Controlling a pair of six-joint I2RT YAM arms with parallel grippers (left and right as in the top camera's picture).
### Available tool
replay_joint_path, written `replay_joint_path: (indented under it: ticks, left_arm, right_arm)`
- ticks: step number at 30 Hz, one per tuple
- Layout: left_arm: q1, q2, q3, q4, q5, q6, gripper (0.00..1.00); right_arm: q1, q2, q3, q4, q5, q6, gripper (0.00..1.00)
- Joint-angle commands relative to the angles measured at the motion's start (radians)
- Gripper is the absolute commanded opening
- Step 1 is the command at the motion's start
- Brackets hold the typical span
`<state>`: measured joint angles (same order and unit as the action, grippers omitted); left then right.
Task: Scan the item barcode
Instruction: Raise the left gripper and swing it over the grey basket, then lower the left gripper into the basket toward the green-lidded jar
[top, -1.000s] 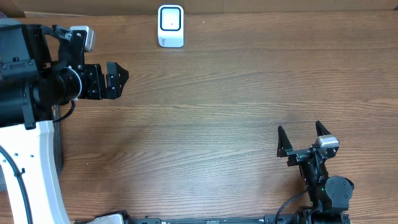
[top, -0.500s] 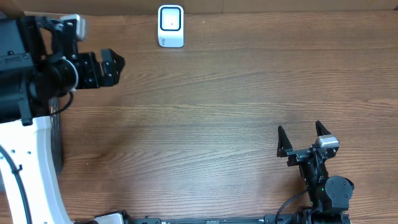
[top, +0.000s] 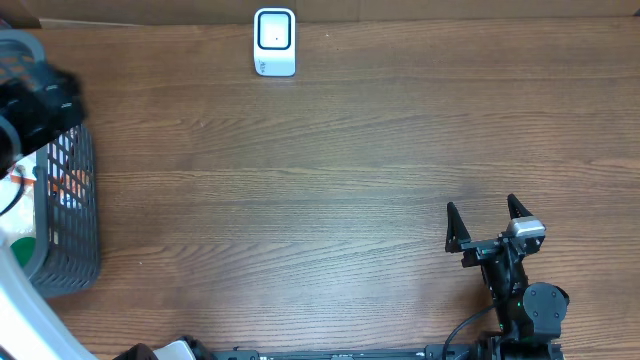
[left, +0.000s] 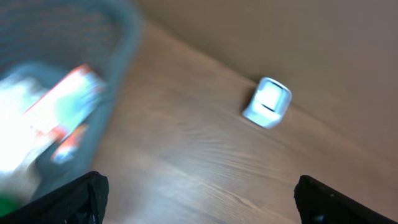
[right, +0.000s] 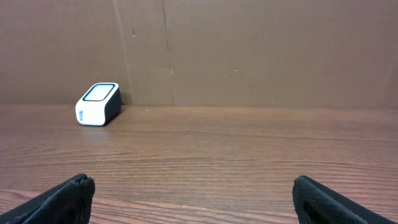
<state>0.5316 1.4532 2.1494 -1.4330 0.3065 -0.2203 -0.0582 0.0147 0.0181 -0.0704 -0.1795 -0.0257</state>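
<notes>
The white barcode scanner (top: 274, 40) stands at the table's far edge; it also shows as a blurred scanner (left: 267, 102) in the left wrist view and as a small scanner (right: 97, 104) at the left of the right wrist view. Packaged items, one of them a red-and-white item (left: 68, 106), lie in the grey mesh basket (top: 85, 200) at the far left. My left arm (top: 35, 105) is a dark blur over the basket's far end. My left gripper (left: 199, 202) is open and holds nothing. My right gripper (top: 490, 225) rests open and holds nothing at the near right.
A brown cardboard wall (right: 249, 50) runs behind the scanner along the table's far edge. The basket's rim (left: 124, 37) fills the left wrist view's upper left. Bare wooden tabletop (top: 330, 200) lies between basket, scanner and right gripper.
My left arm has swung left from the table's left-middle to above the basket, uncovering it. The right arm and the scanner have not moved.
</notes>
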Motion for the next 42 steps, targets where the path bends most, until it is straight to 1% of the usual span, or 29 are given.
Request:
replay_joint_path:
  ticks: [1, 5, 9, 12, 15, 25, 27, 29, 32, 34, 40, 42]
  left_arm:
    - [0.111, 0.001, 0.015, -0.033, -0.127, -0.149, 0.98]
    - [0.236, 0.022, 0.011, -0.064, -0.164, -0.203, 0.96]
    - [0.301, 0.071, -0.001, -0.064, -0.210, -0.253, 0.96]
    - [0.313, 0.117, -0.033, -0.096, -0.302, -0.283, 0.96]
    - [0.314, 0.146, -0.088, -0.094, -0.371, -0.299, 0.96]
    - [0.338, 0.153, -0.362, 0.034, -0.484, -0.299, 0.96]
    - [0.352, 0.155, -0.423, 0.074, -0.483, -0.291, 0.96]
    - [0.359, 0.155, -0.483, 0.129, -0.472, -0.255, 0.95]
    - [0.360, 0.159, -0.562, 0.246, -0.428, -0.131, 0.95]
    - [0.359, 0.166, -0.596, 0.287, -0.413, -0.091, 0.96]
    - [0.359, 0.231, -0.622, 0.308, -0.414, -0.090, 0.96]
    - [0.360, 0.257, -0.624, 0.305, -0.423, -0.091, 0.92]
  right_arm:
    - [-0.004, -0.011, -0.010, 0.005, -0.005, 0.003, 1.00]
    - [-0.004, -0.011, -0.010, 0.005, -0.005, 0.003, 1.00]
    - [-0.004, -0.011, -0.010, 0.005, -0.005, 0.003, 1.00]
    - [-0.004, -0.011, -0.010, 0.005, -0.005, 0.003, 1.00]
    - [-0.004, -0.011, -0.010, 0.005, -0.005, 0.003, 1.00]
    - [-0.004, -0.011, -0.010, 0.005, -0.005, 0.003, 1.00]
    - [-0.004, -0.011, -0.010, 0.005, -0.005, 0.003, 1.00]
    - [-0.004, -0.011, -0.010, 0.005, -0.005, 0.003, 1.00]
    - [-0.004, -0.011, -0.010, 0.005, -0.005, 0.003, 1.00]
    - [-0.004, -0.011, -0.010, 0.005, -0.005, 0.003, 1.00]
    - [-0.004, -0.011, -0.010, 0.005, -0.005, 0.003, 1.00]
    - [-0.004, -0.011, -0.010, 0.005, -0.005, 0.003, 1.00]
